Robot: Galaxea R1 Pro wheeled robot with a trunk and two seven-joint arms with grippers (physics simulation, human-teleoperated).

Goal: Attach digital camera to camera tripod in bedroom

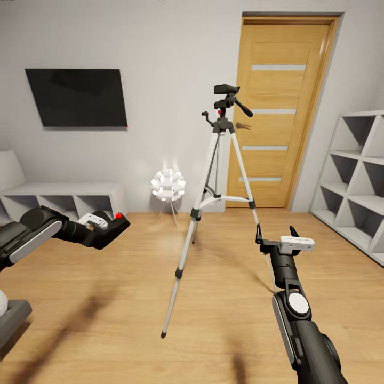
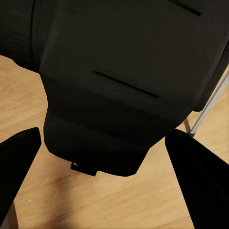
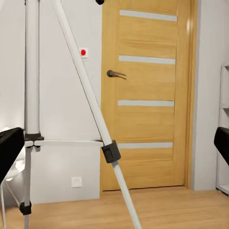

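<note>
Left arm reached forward at mid height; left pincer (image 1: 118, 224) gripped the digital camera (image 1: 109, 230), black body, red button on top. Right arm extended forward, right pincer (image 1: 276, 233) released, fingers spread. Camera tripod (image 1: 220, 176) stood upright on the wood floor (image 1: 106, 298) between both arms, before the door (image 1: 277, 112).

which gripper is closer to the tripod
Right. The right gripper hangs open just beside the camera tripod, near one leg. The left gripper, holding the digital camera, sits farther off to its side.
</note>
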